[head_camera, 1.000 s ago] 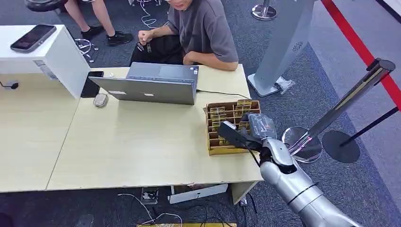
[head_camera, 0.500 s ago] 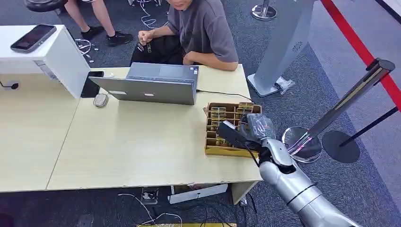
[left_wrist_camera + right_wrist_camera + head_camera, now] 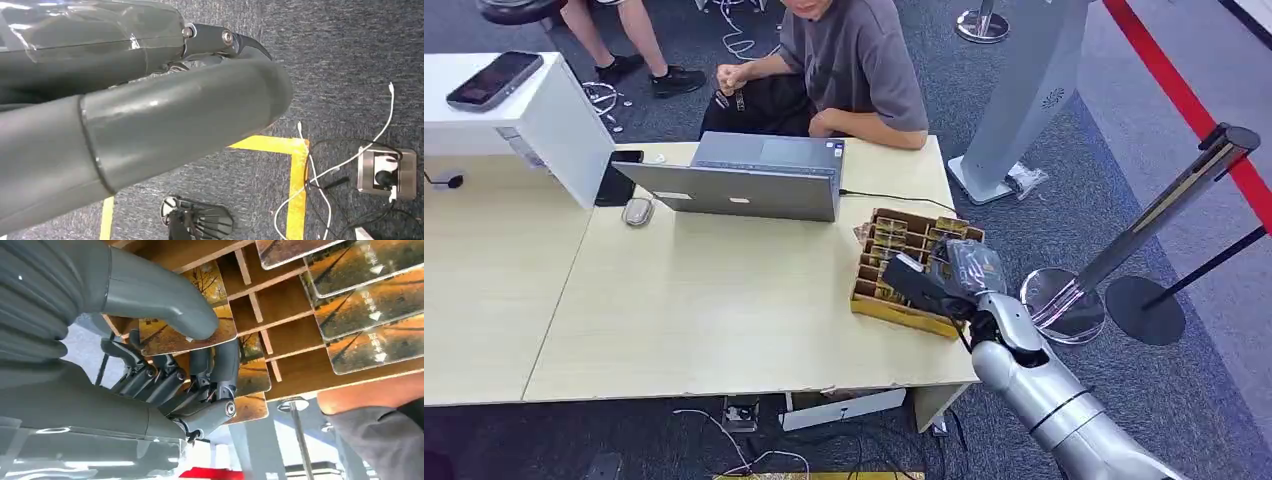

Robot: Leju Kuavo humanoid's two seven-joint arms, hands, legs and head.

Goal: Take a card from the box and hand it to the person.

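Step in hand: I judge this to be the take itself, my right hand (image 3: 924,285) in the card box (image 3: 872,300) at the centre right of the head view, working one card free.
My right fingers: in the right wrist view my thumb (image 3: 165,302) presses the printed face of a card (image 3: 212,330) and my darker fingers (image 3: 220,365) curl under its edge, so I am pinching that card; it looks partly lifted from its slot, though I cannot tell whether it is fully free.
My left hand: my left hand (image 3: 150,115) hangs over the carpet in the left wrist view; I cannot tell how its fingers lie.
Where the cards are: the other cards (image 3: 360,295) sit slanted in the wooden compartments at the upper right of the right wrist view.
Box: it lies skewed near the desk's (image 3: 704,300) right edge, beside the laptop (image 3: 754,190).
Person: the person (image 3: 854,70) sits at the top centre of the head view, behind the laptop, forearm on the desk.
Next move calls for: keeping the pinch firm, lifting the card straight out without dragging the box, then reaching over the laptop toward the person.
Risk: the box could come up or slide with the card.
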